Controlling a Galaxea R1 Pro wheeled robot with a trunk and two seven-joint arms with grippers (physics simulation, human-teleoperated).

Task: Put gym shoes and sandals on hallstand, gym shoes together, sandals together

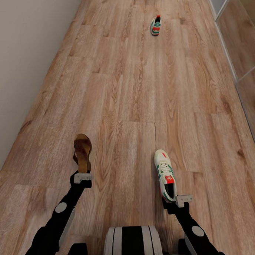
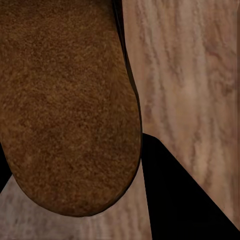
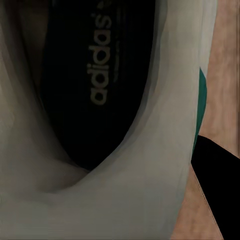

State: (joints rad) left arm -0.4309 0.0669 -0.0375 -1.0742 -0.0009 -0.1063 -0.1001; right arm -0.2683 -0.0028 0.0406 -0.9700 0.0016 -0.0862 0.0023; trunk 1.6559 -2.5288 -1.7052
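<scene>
left tool: at the heel end of a sandal, pinching it as far as the head view suggests; fingers hidden behind the sole, so the grip is judged, not seen
right tool: at the heel end of a gym shoe, seems clamped on the heel collar; finger spread itself hidden
held sandal: long axis runs straight away from the robot, toe far, heel at the tool; tilted so strap and footbed edge show
held gym shoe: long axis also runs away from the robot, toe far, heel at the tool, top side up
key relation: second gym shoe lies on the corridor floor far ahead, well apart from both tools, slightly right of centre, so the right arm is nearer, but both arms look loaded
hallstand: cannot tell where it is; the glassy panel with pale frame at right is not clearly the rack
second sandal: position unknown
judgement: carry phase, two shoes up, placing not yet done
sandal material: brown, suede-like grain, rounded oval end in left wrist view
gym shoe material: white smooth upper, green stripes, red tongue patch; dark insole with printed brand lettering in right wrist view
floor: light brown wood-grain planks, matte
left wall: plain pale grey
</scene>
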